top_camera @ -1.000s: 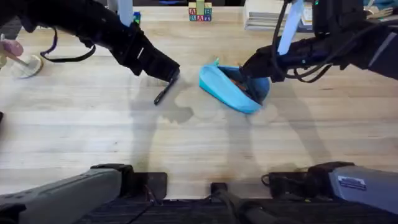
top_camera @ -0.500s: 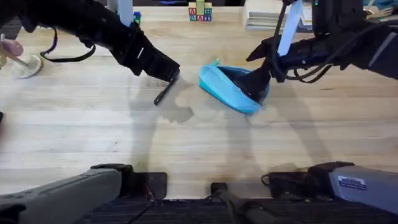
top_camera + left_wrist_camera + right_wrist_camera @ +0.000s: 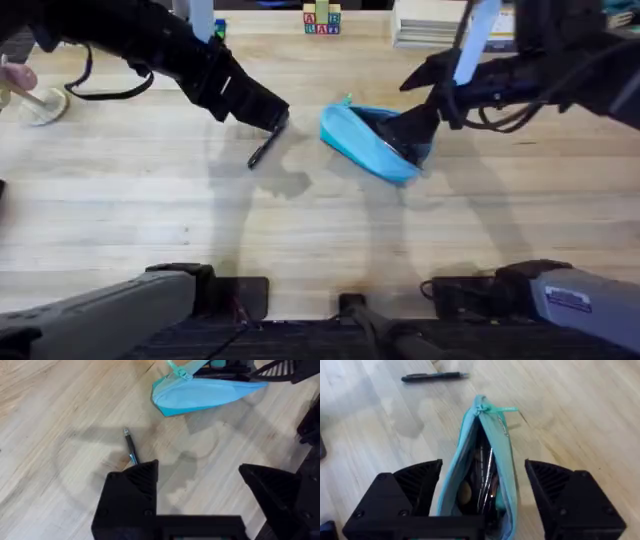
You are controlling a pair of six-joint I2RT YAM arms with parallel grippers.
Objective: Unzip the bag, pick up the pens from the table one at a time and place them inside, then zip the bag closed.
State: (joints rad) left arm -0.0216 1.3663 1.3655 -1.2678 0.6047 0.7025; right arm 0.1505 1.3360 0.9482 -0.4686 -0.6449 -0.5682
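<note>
The light blue bag (image 3: 360, 140) lies unzipped on the table (image 3: 300, 230), right of centre. In the right wrist view the bag (image 3: 497, 455) gapes along its top, with dark pens (image 3: 485, 477) inside and the pull tab (image 3: 499, 409) at its far end. My right gripper (image 3: 412, 130) hovers open over the bag's right end, its fingers (image 3: 412, 485) straddling the opening. One black pen (image 3: 263, 150) lies on the wood left of the bag. My left gripper (image 3: 274, 120) is open well above this pen (image 3: 130, 449), whose near end is hidden behind one of the fingers (image 3: 132, 492).
Coloured letter blocks (image 3: 322, 18) and a stack of papers (image 3: 430, 25) sit along the far edge. A pale round object (image 3: 42, 105) rests at the far left, with a pink object (image 3: 15, 75) beside it. Bare wood stretches across the near half.
My right gripper has lifted back out of the bag's opening and now sits a little higher. The left arm, the loose pen and the bag have stayed put.
</note>
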